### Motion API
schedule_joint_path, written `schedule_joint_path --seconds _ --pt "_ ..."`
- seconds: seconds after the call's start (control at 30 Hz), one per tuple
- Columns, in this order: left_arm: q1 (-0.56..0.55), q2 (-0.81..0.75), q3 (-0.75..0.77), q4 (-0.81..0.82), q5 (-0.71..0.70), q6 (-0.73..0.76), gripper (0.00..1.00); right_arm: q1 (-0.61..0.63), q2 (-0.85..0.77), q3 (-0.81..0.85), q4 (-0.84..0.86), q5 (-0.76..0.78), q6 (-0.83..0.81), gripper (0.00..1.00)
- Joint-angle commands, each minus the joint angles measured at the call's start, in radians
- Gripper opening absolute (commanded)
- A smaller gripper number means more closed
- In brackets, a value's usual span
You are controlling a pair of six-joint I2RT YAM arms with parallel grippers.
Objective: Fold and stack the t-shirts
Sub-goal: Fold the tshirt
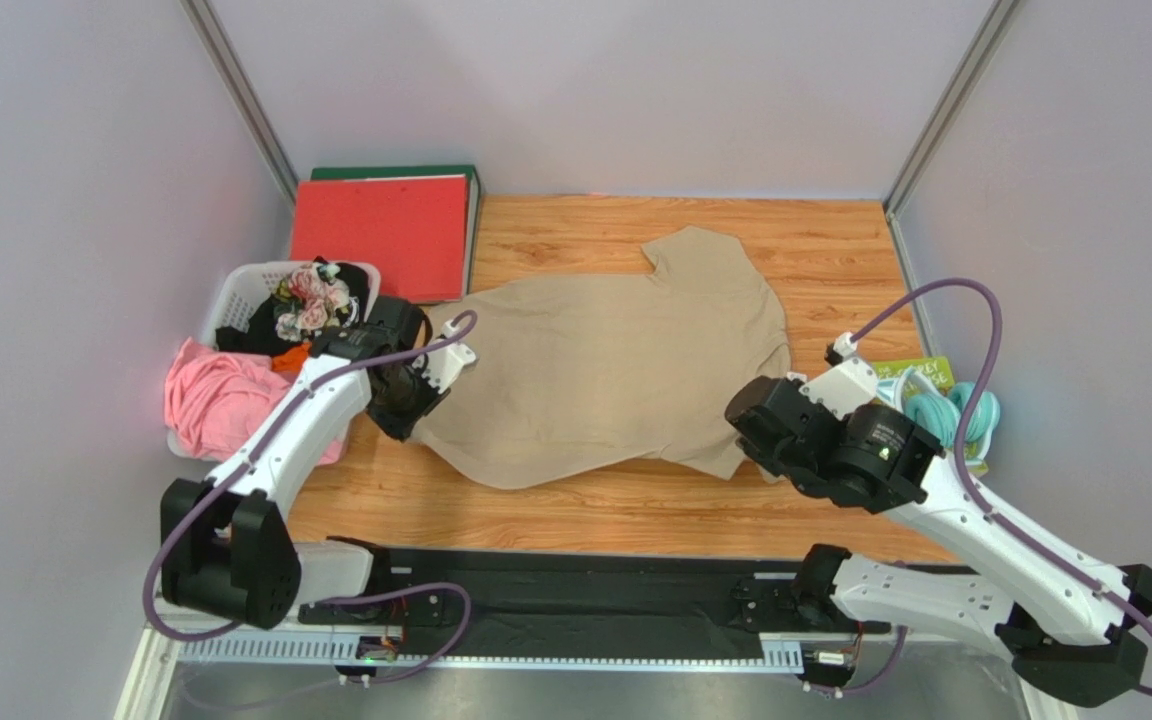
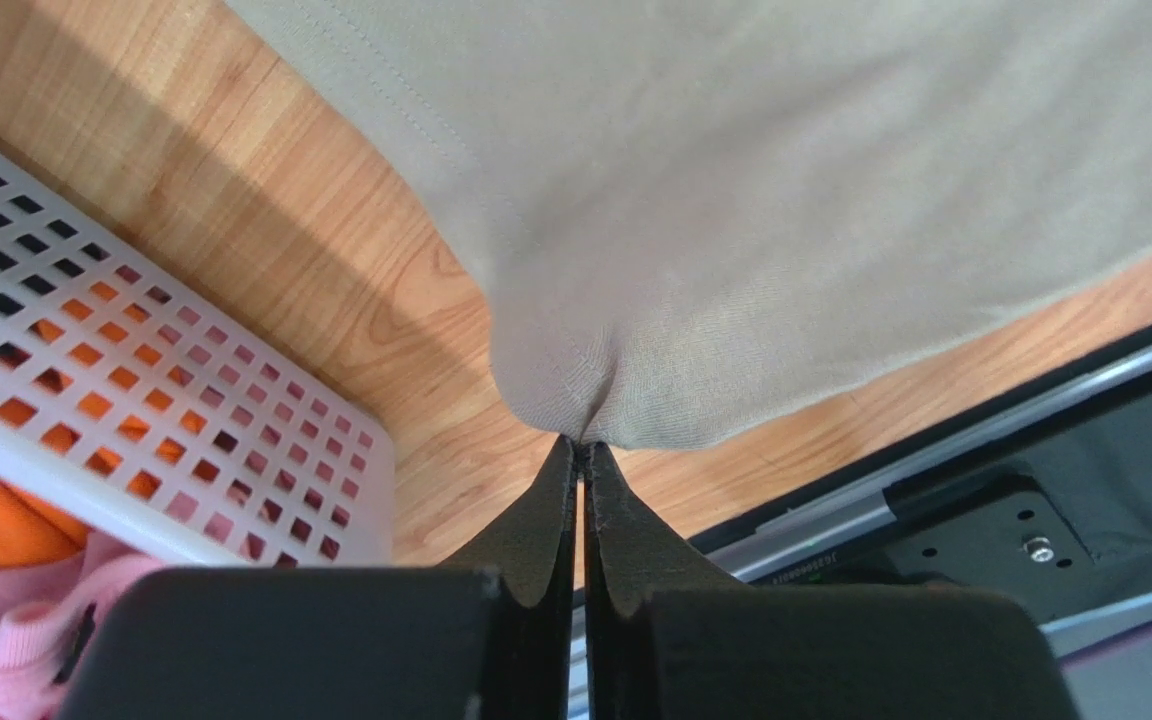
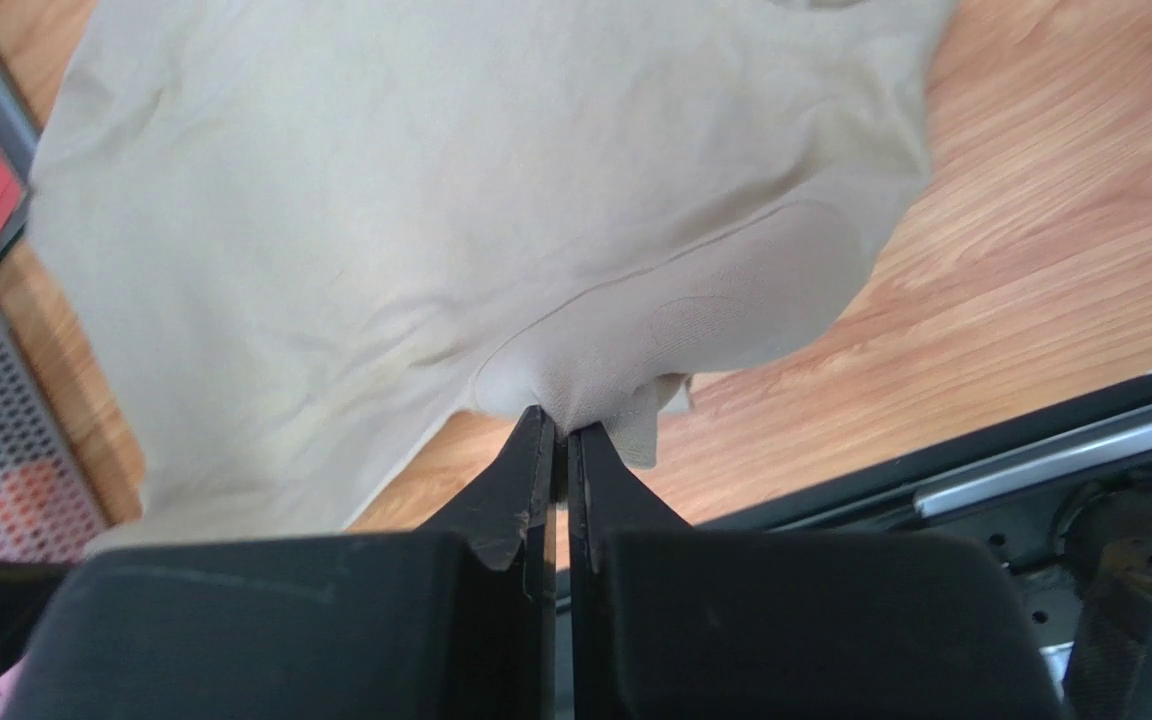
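T-shirt, frame centre: plain tan-beige. Bench: orange-brown wood grain. Basket, left: white, grid-perforated. Inside: pink cloth, orange cloth, black fabric with pink-white flowers. Folder, upper left: red, green one beneath. Arm cables: purple. Coiled item, right: teal.

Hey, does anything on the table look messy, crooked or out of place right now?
Nothing damaged. The tee lies askew across the table, its near edges pinched by the left tool and right tool. A pink garment spills over the basket rim.
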Motion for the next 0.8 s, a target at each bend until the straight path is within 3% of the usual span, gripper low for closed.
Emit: schedule_joint_path --seconds 0.0,0.3,0.77 --pt "0.029 0.104 0.063 0.082 -0.035 0.018 0.0 -0.095 0.04 0.034 -0.21 0.063 -0.169 0.0" --pt "0.045 0.27 0.168 0.148 -0.098 0.043 0.0 -0.31 0.091 0.008 0.002 -0.005 -0.372 0.0" --pt "0.049 0.406 0.251 0.211 -0.167 0.064 0.0 -0.404 0.307 0.096 0.244 -0.052 -0.565 0.0"
